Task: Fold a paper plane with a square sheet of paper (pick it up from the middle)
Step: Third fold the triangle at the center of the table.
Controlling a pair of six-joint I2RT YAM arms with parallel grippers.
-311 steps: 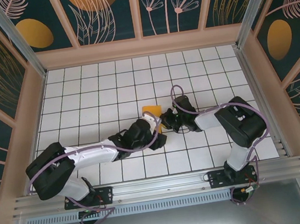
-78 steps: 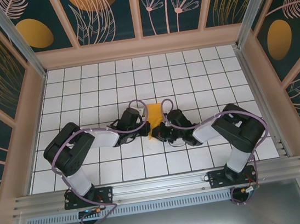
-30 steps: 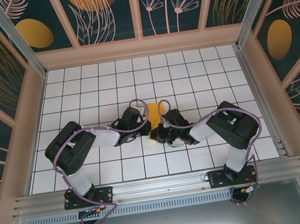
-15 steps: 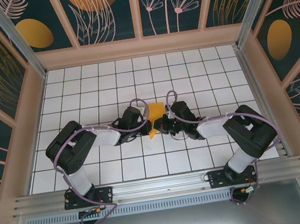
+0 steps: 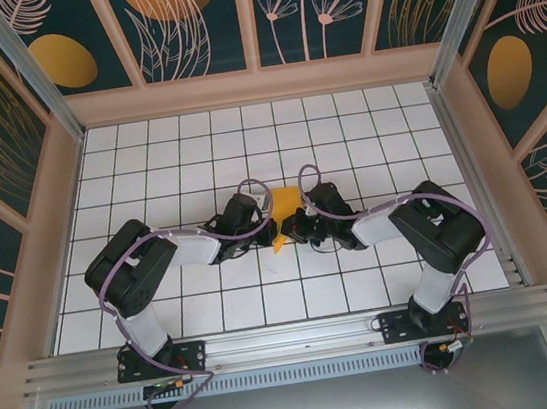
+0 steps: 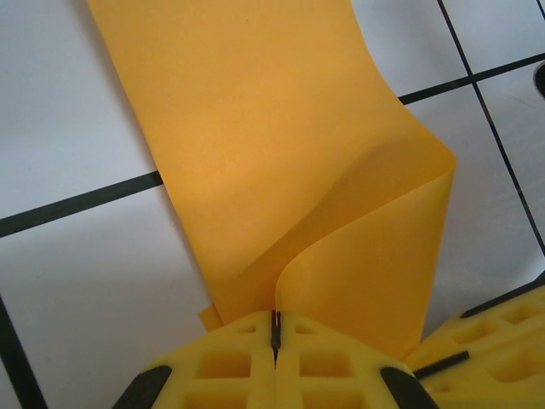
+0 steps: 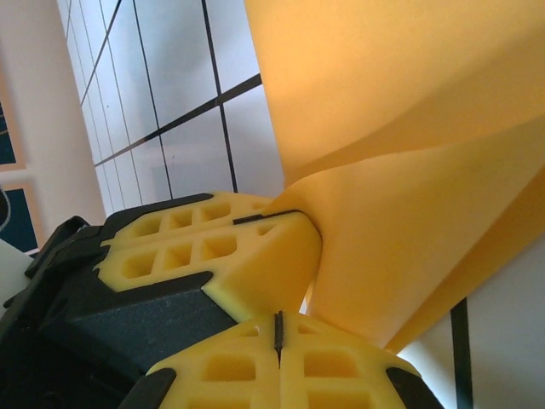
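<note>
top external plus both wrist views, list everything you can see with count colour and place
square sheet of paper: one, orange-yellow, curled and lifted between the two grippers at mid-table
table: one, white tiles with black grid lines, under everything
wall panels: several, dark teal with orange ovals and pale plant drawings, around the back and sides
metal rail: one, silver, along the near edge
left arm: one, black and white, reaching in from the near left
right arm: one, black and white, reaching in from the near right
left gripper: one, yellow fingers, shut on the sheet's edge
right gripper: one, yellow fingers, shut, tips against the sheet
</note>
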